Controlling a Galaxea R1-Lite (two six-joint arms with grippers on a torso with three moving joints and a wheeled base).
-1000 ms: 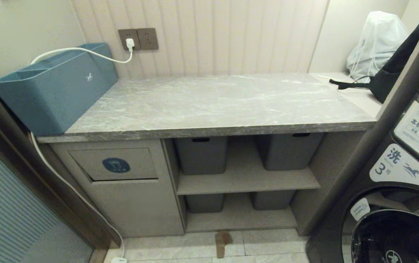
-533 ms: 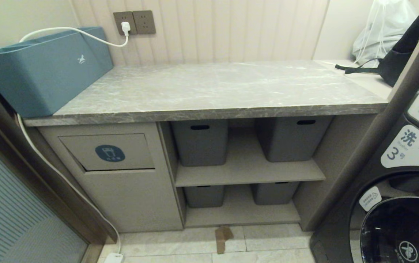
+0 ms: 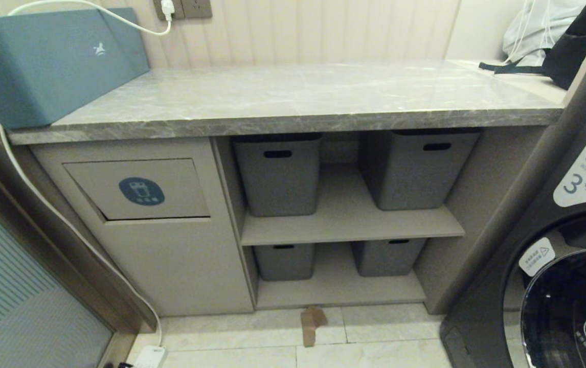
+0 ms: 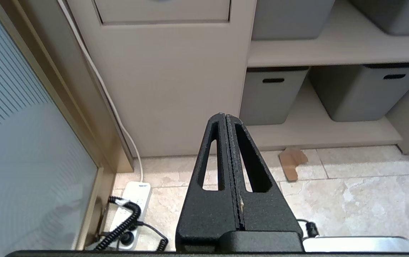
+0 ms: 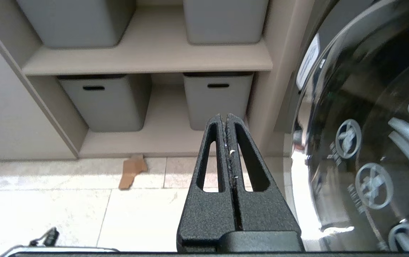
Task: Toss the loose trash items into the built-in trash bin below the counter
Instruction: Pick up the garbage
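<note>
Long grey marble-look bench [image 3: 293, 99] with white veining, running left to right across the head view, thick front edge facing forward. No turquoise paper scraps to be seen on it or on the floor in any view. Big dull-blue rectangular box [image 3: 42, 61] parked on the bench's left end, long side roughly along the wall, white cable [image 3: 119, 20] looping over it up to a wall socket.

Below the left end: beige cabinet front with the rectangular tilting flap [image 3: 137, 189] — wider than tall, dark-blue oval sticker [image 3: 141, 191] with white icon facing out. Flap sitting closed, flush with the panel.

Right of that, open shelves with four grey plastic tubs with slot handles, two up [image 3: 277, 171] and two down [image 3: 284, 259]. Small brown cardboard scrap [image 3: 312, 321] lying on the pale floor tiles just in front of the bottom shelf. Dark washing machine door [image 3: 569, 306] at far right.

Left end effector [image 4: 226, 117] held at about counter height, pointing at the cabinet base — fingers pressed together, gripping nothing. Right end effector [image 5: 225, 117] likewise, fingers closed tight and empty, aimed at the lower tubs beside the washer.
</note>
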